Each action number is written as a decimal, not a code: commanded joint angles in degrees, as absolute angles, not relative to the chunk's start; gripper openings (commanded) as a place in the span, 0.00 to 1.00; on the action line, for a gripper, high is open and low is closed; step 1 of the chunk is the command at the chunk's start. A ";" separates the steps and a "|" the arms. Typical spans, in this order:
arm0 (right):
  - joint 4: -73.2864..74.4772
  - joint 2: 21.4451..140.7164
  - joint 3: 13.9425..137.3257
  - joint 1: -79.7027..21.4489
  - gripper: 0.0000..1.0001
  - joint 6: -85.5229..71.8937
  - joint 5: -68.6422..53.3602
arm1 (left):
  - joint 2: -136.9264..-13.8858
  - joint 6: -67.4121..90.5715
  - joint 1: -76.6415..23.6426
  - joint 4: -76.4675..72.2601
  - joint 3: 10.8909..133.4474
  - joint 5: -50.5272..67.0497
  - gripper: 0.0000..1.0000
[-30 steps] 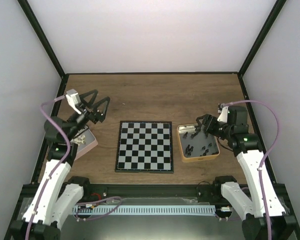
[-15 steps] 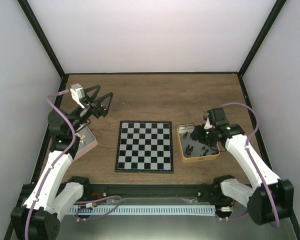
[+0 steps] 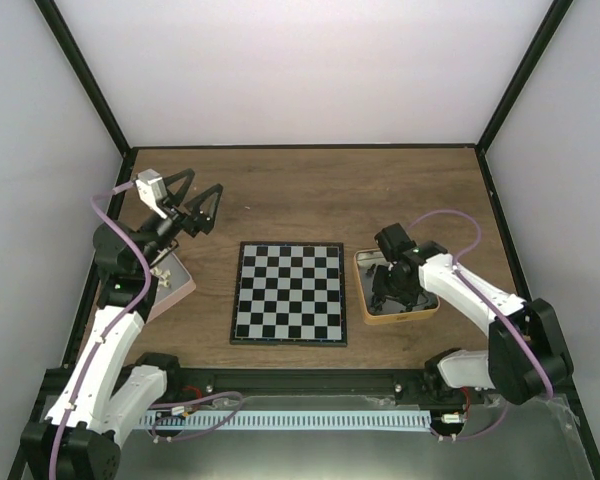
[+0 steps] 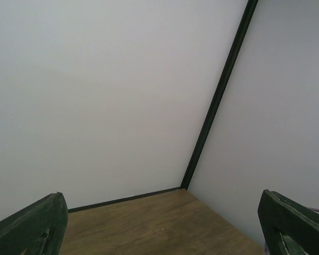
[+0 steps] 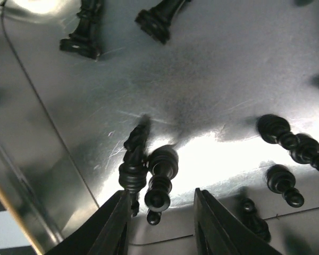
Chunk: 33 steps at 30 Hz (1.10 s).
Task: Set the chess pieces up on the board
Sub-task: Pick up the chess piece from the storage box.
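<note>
Wooden table [image 3: 310, 195], board [image 3: 289, 292] centred, right gripper [image 5: 160, 192] inside tin [image 3: 400, 317]

The wooden table [image 3: 310, 190] bears the board [image 3: 289, 292], a tin [image 3: 410, 316], a pink tray [image 3: 176, 288].

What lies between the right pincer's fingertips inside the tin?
Right wrist view: the ends of two black chess pieces on the tin's floor, between the right pincer's open fingertips, apparently touching neither.

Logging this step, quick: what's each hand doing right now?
Left hand: open, holding nothing.
Right hand: open, low over the chess pieces in the tin, gripping none.
</note>
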State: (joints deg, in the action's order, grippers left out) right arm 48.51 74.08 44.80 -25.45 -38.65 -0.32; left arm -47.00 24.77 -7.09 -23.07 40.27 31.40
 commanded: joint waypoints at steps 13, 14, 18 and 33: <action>46.69 77.62 45.46 -26.18 0.07 -41.24 4.48 | -43.57 23.30 -6.77 -22.42 38.82 26.15 1.00; 47.03 77.21 45.89 -26.19 0.06 -41.51 5.01 | -43.09 23.27 -6.77 -22.29 38.78 25.73 1.00; 49.04 75.34 49.74 -26.36 0.04 -41.57 5.98 | -42.52 23.10 -6.77 -21.51 38.72 23.85 1.00; 43.28 87.41 68.11 -37.29 0.04 -38.98 2.80 | -41.08 21.85 -6.68 -18.36 38.99 17.69 1.00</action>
